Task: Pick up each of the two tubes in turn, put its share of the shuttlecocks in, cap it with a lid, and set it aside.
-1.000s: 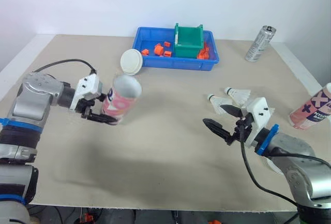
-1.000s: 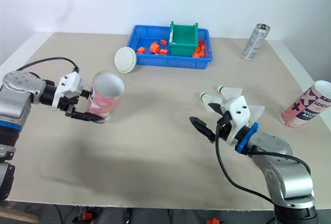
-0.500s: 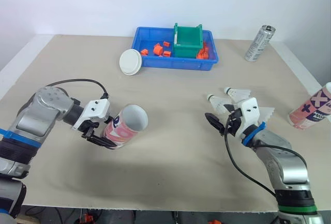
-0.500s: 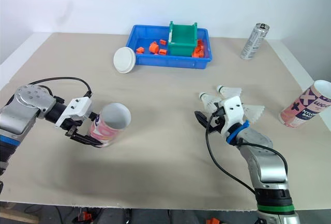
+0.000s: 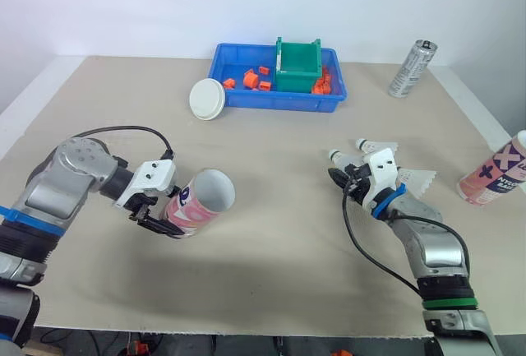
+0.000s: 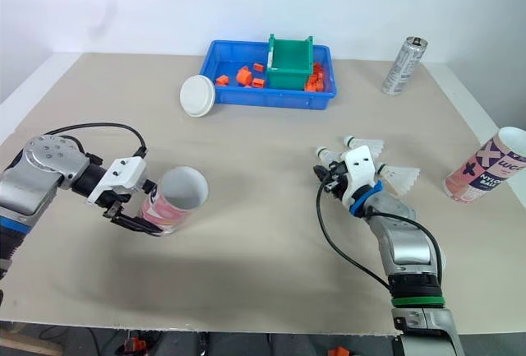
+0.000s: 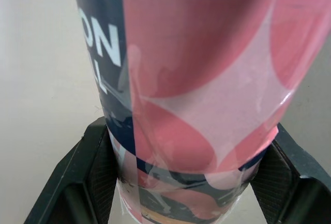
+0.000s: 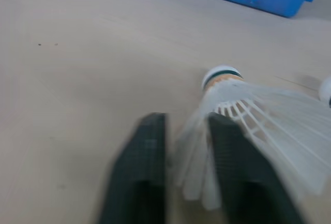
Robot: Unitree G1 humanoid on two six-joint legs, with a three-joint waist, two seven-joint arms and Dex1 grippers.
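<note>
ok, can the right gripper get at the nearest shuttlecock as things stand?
Probably yes. The right gripper is closing right at the shuttlecock, its fingers either side of the feather skirt's edge, with nothing else in the way.

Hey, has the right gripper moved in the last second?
Yes. The right gripper has moved forward, away from the near edge of the table, up to the shuttlecocks, which lie where they were.
</note>
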